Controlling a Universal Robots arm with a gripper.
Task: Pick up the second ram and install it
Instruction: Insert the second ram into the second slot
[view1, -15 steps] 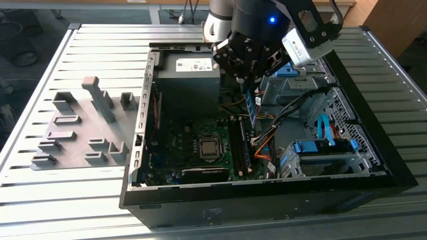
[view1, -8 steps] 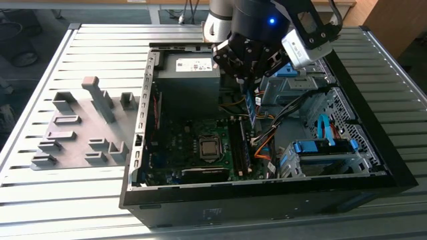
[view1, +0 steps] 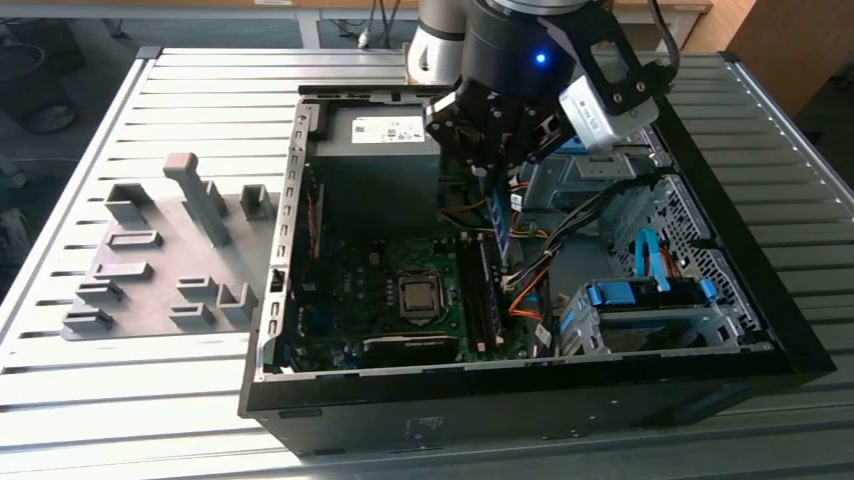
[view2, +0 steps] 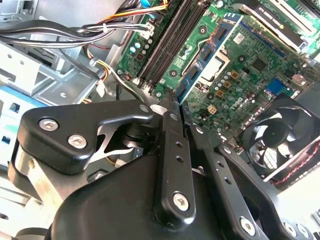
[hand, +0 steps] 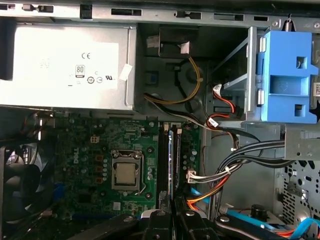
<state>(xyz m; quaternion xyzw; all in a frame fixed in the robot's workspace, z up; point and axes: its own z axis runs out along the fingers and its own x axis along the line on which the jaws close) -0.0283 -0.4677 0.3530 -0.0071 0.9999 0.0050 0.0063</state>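
Observation:
My gripper (view1: 497, 185) hangs over the open computer case (view1: 534, 385), shut on the second ram (view1: 502, 222), a thin blue stick that points down toward the motherboard (view1: 387, 270). In the second wrist view the black fingers (view2: 170, 130) close at the gripper tip (view2: 175, 102), and the ram (view2: 200, 65) with its dark chips runs out from them over the green board. In the first wrist view the gripper (hand: 173, 212) holds the ram (hand: 173, 160) edge-on, lined up along the long black memory slots (hand: 165, 165), still above them.
The grey power supply (hand: 65, 65) sits beside the board, with the processor socket (hand: 125, 172) near the slots. Cable bundles (hand: 235, 165) and a blue drive-bay latch (hand: 290, 70) lie on the other side. A fan (view2: 280, 135) stands nearby. Grey holder blocks (view1: 160, 260) stand outside the case.

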